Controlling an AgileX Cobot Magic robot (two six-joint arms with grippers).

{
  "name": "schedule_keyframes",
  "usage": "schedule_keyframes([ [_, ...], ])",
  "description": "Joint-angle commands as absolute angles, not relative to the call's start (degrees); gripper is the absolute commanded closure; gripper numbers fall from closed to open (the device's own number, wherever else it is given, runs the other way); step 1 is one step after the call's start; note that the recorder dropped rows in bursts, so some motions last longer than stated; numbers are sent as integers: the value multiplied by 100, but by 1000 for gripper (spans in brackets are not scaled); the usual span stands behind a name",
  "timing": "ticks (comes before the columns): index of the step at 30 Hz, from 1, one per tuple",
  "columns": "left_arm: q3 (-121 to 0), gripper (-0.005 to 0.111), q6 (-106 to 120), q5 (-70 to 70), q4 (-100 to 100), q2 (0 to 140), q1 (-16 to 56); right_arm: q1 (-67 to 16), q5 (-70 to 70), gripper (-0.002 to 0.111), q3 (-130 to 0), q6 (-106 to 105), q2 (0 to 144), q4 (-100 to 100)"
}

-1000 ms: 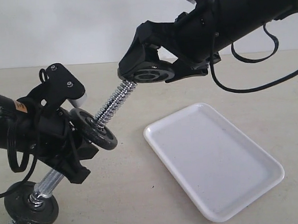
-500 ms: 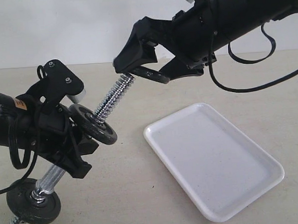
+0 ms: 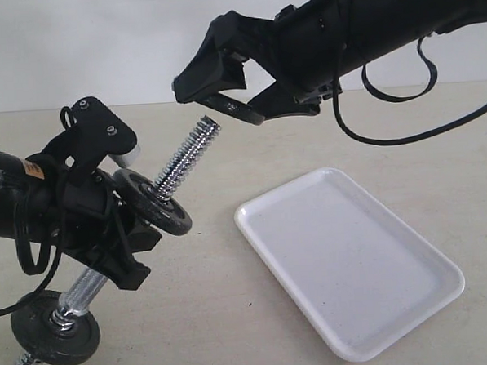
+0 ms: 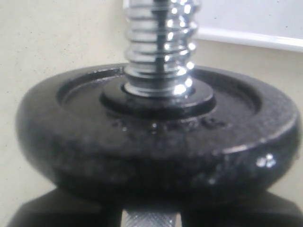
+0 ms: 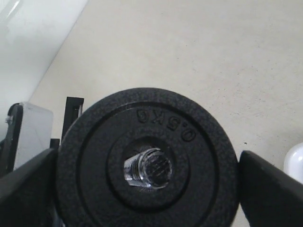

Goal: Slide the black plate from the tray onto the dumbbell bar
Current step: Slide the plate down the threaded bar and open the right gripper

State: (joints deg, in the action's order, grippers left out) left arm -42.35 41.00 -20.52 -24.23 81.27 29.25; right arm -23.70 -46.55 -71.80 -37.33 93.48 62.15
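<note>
My right gripper [image 3: 219, 104] is shut on the black plate [image 5: 94, 156], its fingers [image 5: 270, 187] on either side of the rim. It holds the plate tilted, just above the upper threaded end of the dumbbell bar [image 3: 185, 157]. In the right wrist view that bar end [image 5: 147, 168] shows through the plate's centre hole. My left gripper [image 4: 150, 220] is shut on the bar's knurled middle and holds it slanted. A second black disc [image 3: 155, 207] sits on the bar just above the left gripper. A third disc [image 3: 55, 327] is near the bar's lower end. The white tray [image 3: 445, 290] lies empty on the right.
The beige tabletop [image 3: 210, 315] lies under both arms. A black cable [image 3: 404, 133] hangs from the right arm above the tray's far side. The tray's rim [image 4: 251, 39] shows behind the bar in the left wrist view.
The right gripper has lifted the plate off the bar's tip and tilted it from flat to square with the bar. The left arm and bar have barely moved.
</note>
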Motion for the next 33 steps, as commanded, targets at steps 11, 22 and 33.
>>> schedule_keyframes([
  [11,-4434,102,3926,-949,-2782,7852,2922,-2395,-4829,108,-7215,-3784,9499,6540],
  [22,-4434,102,3863,-825,-2818,7852,2922,-2711,-4726,108,-7215,-3820,9649,6697],
  [33,-4434,102,3863,-843,-2818,7852,2922,-2853,-4373,108,-7215,-3830,9673,6665],
])
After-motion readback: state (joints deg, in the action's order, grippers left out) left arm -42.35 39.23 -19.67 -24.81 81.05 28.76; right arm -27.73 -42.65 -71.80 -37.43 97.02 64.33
